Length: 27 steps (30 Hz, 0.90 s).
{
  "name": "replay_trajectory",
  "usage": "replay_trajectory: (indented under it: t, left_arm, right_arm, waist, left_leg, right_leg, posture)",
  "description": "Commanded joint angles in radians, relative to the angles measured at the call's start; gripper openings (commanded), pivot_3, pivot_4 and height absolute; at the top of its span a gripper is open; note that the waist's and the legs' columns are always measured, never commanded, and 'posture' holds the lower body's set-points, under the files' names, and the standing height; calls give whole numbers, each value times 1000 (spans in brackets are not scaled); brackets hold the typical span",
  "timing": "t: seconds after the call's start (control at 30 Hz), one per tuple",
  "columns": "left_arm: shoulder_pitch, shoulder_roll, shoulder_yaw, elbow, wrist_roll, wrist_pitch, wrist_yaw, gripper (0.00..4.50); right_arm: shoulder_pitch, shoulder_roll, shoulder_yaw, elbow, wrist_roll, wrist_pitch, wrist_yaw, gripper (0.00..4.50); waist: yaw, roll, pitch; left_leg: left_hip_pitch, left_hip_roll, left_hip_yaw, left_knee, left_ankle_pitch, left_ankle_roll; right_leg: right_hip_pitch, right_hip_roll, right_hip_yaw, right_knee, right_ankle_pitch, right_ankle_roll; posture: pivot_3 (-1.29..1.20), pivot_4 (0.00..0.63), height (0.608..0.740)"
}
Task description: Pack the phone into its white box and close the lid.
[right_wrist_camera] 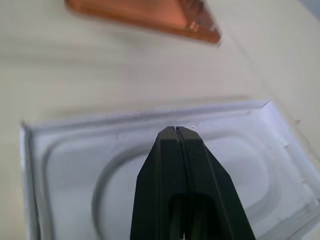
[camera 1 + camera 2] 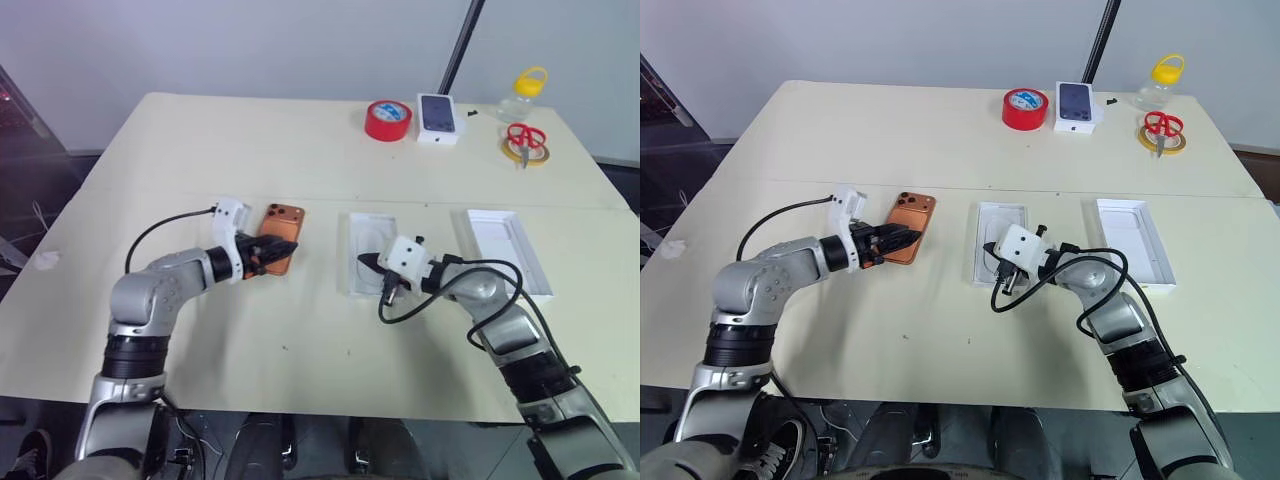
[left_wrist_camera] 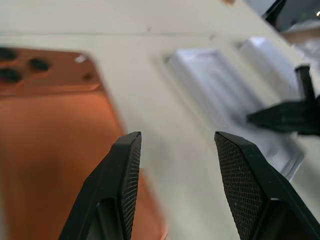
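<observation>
The orange phone (image 2: 283,226) lies back up on the table, its camera lenses at the far corner. My left gripper (image 2: 282,248) is open over the phone's near end. In the left wrist view one finger (image 3: 122,180) hangs above the phone (image 3: 50,145) and the other above bare table. The white box (image 2: 372,222) lies in the middle, with an oval recess inside. My right gripper (image 1: 175,131) is shut, its tips over that recess. To the right lies a shallow plain white piece (image 2: 508,250), apparently the lid with its inner face up.
At the table's far edge stand a red tape roll (image 2: 388,120), a small white box with a dark phone picture (image 2: 438,117), a yellow-capped bottle (image 2: 522,92) and red scissors (image 2: 524,138) on a yellow ring. A dark pole (image 2: 462,45) rises behind them.
</observation>
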Motion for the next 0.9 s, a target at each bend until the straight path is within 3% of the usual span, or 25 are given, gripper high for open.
replay_trajectory:
  t: [0.03, 0.23, 0.43, 0.73, 0.9]
  left_arm:
    - [-4, 55, 83, 5, -44, 29, -16, 2461]
    - [-58, 106, 176, 124, -72, 124, 34, 2461]
    - [-205, 174, 217, 349, -79, 182, 5, 2461]
    - [-320, 193, 53, 589, 12, 144, -150, 2461]
    - [-350, 164, -37, 700, 94, 60, -220, 2461]
  right_arm:
    - [-40, -9, 19, 46, -71, -26, -33, 47]
    - [-88, 31, -43, 24, 10, -14, -27, 47]
    - [-219, 102, -64, 10, 81, 67, -31, 47]
    - [-372, 296, 168, 219, -121, 134, -92, 47]
    - [-416, 343, 239, 322, -212, 177, -118, 47]
  waist:
    - [-3, 0, 0]
    - [-2, 0, 0]
    - [-5, -1, 1]
    - [-6, -1, 1]
    - [-2, -1, 1]
  left_leg:
    - [0, 0, 0, 0, 0, 0]
    - [0, 0, 0, 0, 0, 0]
    - [0, 1, 0, 0, 0, 0]
    - [-1, 1, 1, 0, 2, -1]
    - [-4, 1, 1, 1, 2, -1]
  right_leg:
    - [0, 0, 0, 0, 0, 0]
    - [0, 1, 0, 0, 2, 2]
    - [-1, 2, 0, 1, 2, 4]
    - [-2, 6, -1, 4, 2, 4]
    - [-5, 6, -1, 5, 2, 4]
  posture:
    - [0, 150, 723]
    - [0, 150, 723]
    - [0, 150, 723]
    - [0, 150, 723]
    - [0, 150, 723]
